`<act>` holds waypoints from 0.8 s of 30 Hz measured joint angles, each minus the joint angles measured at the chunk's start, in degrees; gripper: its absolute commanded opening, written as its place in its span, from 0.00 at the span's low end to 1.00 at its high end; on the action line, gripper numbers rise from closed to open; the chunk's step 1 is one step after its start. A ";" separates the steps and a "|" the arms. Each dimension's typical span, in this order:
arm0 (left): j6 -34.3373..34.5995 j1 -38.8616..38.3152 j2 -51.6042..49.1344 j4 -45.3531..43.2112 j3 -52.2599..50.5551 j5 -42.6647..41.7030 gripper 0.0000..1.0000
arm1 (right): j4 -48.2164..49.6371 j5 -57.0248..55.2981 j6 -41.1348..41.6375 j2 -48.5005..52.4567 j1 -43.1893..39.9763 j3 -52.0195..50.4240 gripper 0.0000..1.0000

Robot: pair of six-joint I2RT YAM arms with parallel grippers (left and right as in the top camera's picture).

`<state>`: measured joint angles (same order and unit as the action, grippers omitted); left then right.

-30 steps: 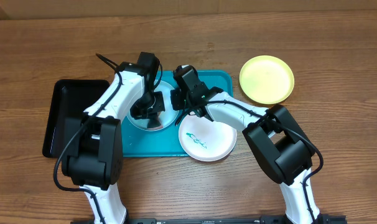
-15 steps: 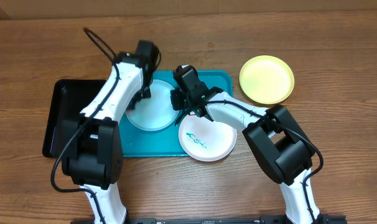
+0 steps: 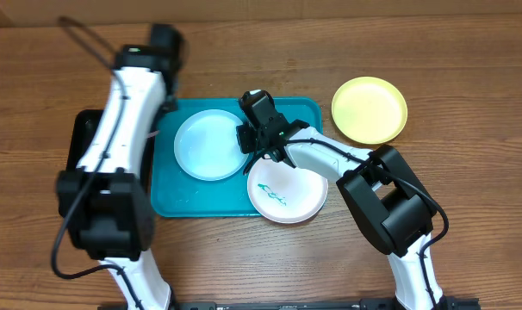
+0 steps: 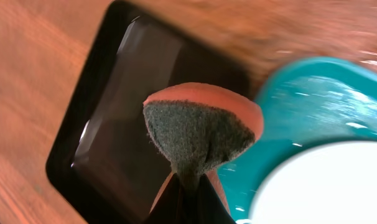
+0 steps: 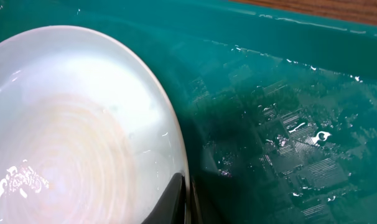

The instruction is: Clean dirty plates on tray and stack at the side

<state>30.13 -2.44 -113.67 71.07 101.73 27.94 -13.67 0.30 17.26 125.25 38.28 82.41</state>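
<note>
The pale cyan plate (image 3: 208,144) lies on the left half of the turquoise tray (image 3: 179,200). My right gripper (image 3: 252,140) is shut on its right rim; the right wrist view shows the fingers (image 5: 183,194) pinching the plate edge (image 5: 70,118). The white plate (image 3: 287,191) with a green smear sits on the tray's front right. The yellow-green plate (image 3: 369,109) lies on the table to the right of the tray. My left gripper (image 4: 188,193) is shut on an orange-backed scrub sponge (image 4: 198,127), held above the border between the black tray and the turquoise tray (image 4: 319,93).
A smaller black tray (image 3: 84,164) lies left of the turquoise tray and also shows in the left wrist view (image 4: 114,106). The left arm (image 3: 127,95) stretches over the black tray's right side. Bare wooden table surrounds everything.
My left arm has lifted off the pale cyan plate and swung left and back toward the black tray, carrying the sponge. The right gripper and all plates have stayed put.
</note>
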 measured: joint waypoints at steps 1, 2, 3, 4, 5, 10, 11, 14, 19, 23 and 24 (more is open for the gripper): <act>0.00 1.92 0.00 0.48 0.00 -1.38 0.04 | 0.00 -0.13 -0.48 -0.02 0.00 0.00 0.04; -0.02 4.44 0.00 1.07 0.00 -3.34 0.04 | 0.04 -0.26 -0.83 -0.04 0.00 0.00 0.04; -0.04 6.40 0.00 1.64 0.00 -5.07 0.04 | 0.07 -0.35 -1.11 -0.04 0.00 0.00 0.04; -0.09 8.59 0.00 2.08 0.00 -6.97 0.04 | 0.07 -0.42 -1.42 -0.09 0.02 0.00 0.04; -0.11 10.99 0.00 2.47 0.00 -8.87 0.04 | 0.02 -0.52 -1.73 -0.17 0.00 0.00 0.04; -0.09 18.86 0.00 3.43 0.00 -15.50 0.04 | -1.25 -1.60 -5.49 -2.03 0.00 -0.39 0.04; -0.09 19.93 0.00 3.67 0.00 -16.63 0.04 | -1.46 -1.92 -6.75 -2.80 0.00 -0.59 0.04; -0.20 21.92 0.00 4.09 0.00 -18.82 0.04 | -1.81 -5.22 -12.11 -7.02 0.20 -1.16 0.04; -0.74 22.73 0.02 4.13 0.00 -20.33 0.04 | 0.15 -17.84 -22.84 -15.93 1.90 -1.25 0.04; -1.64 22.73 0.02 3.98 0.00 -20.98 0.04 | 4.15 -30.93 -34.75 -21.29 5.46 -1.11 0.04; -1.75 22.73 0.02 3.93 0.00 -21.09 0.04 | 5.07 -34.14 -38.38 -21.94 6.62 -1.09 0.04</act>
<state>28.38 20.29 -113.65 75.00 101.73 6.85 -8.60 -33.85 -21.12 103.31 44.91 81.32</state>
